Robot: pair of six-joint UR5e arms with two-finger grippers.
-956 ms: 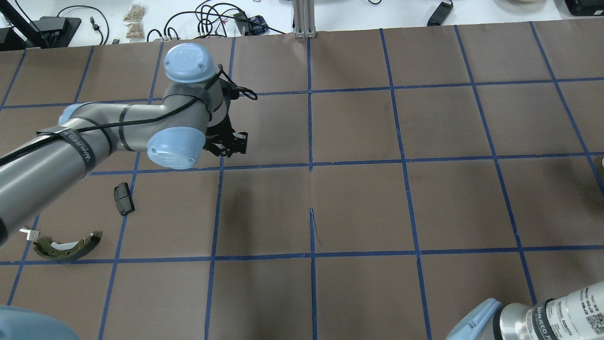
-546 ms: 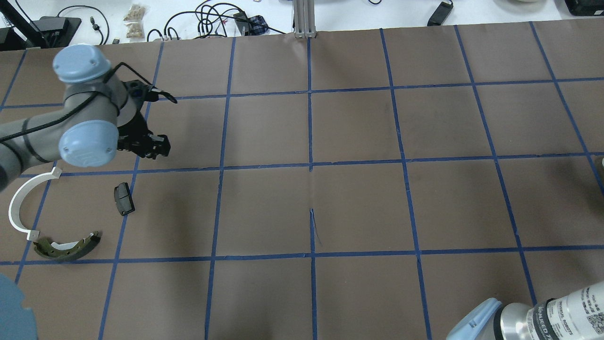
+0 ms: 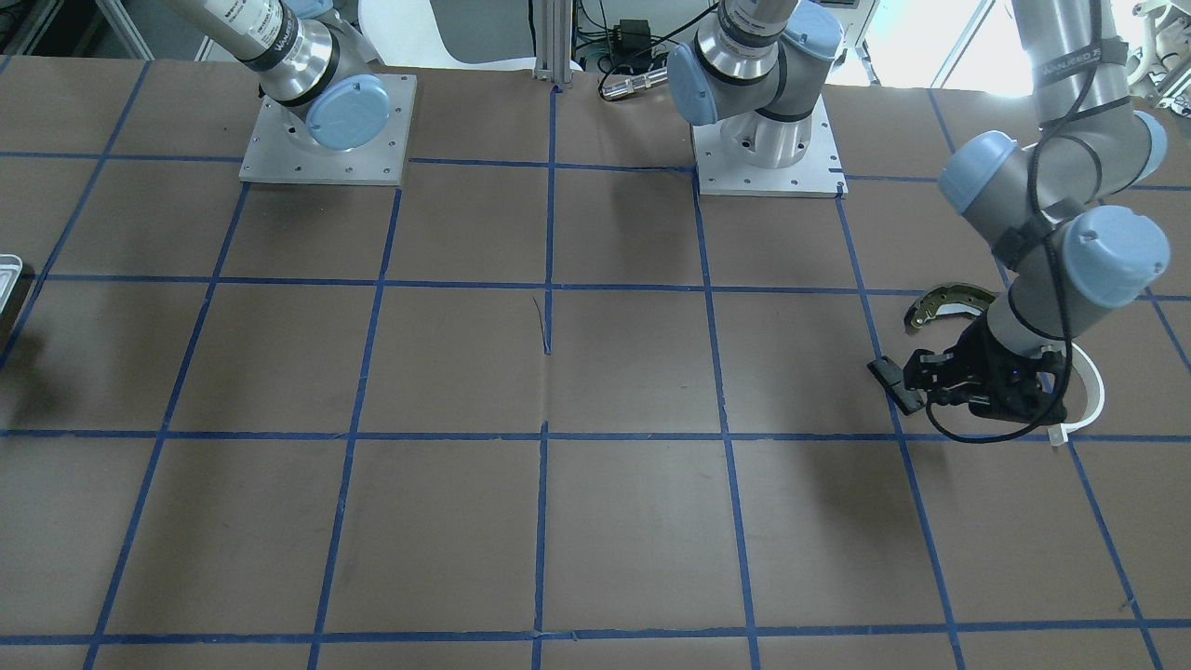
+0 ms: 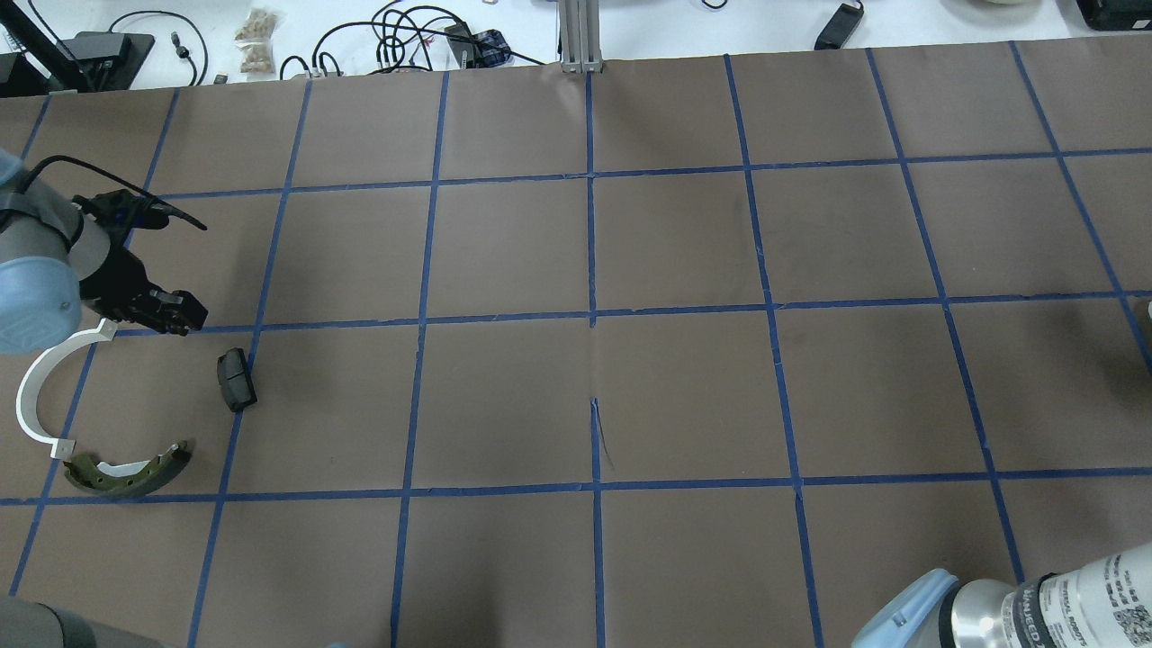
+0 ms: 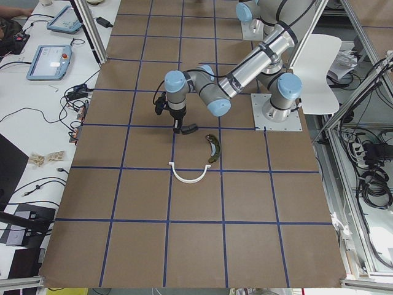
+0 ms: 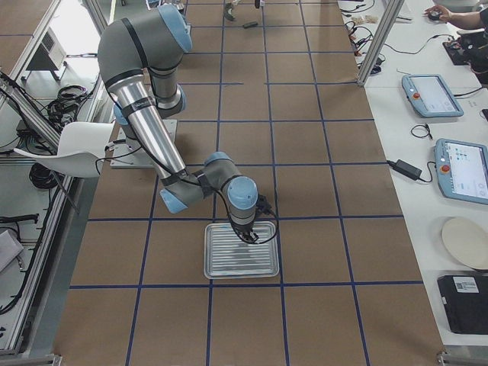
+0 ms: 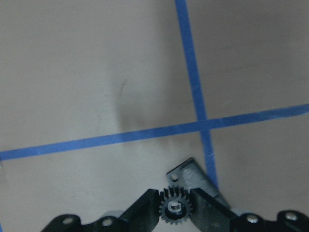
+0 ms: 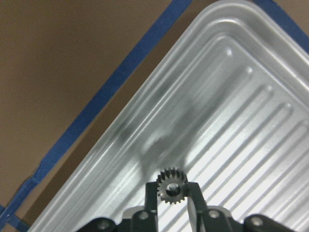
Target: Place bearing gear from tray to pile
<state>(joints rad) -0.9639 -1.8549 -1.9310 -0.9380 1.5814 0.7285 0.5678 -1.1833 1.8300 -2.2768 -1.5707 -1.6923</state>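
My left gripper [image 7: 175, 212] is shut on a small black bearing gear [image 7: 175, 208]. It hangs over the brown mat at the far left of the overhead view [image 4: 178, 315], just above the small black block [image 4: 236, 379], which also shows in the left wrist view [image 7: 197, 178]. The pile's white half-ring [image 4: 30, 389] and brass-grey brake shoe [image 4: 130, 472] lie close by. My right gripper [image 8: 172, 191] is shut on a second black gear [image 8: 172, 185] and holds it low over the ribbed silvery tray [image 8: 236, 116], near its rounded corner. The tray also shows in the right side view [image 6: 229, 263].
Blue tape lines grid the brown mat. The two arm bases [image 3: 763, 140] stand at the robot's edge. Cables and small items [image 4: 405, 40] lie on the white bench beyond the far edge. Tablets [image 6: 463, 168] sit on a side bench.
My left arm has swung left from the mid-left of the table to the pile, still shut. The white half-ring has come out from under it. The right arm has not visibly moved.
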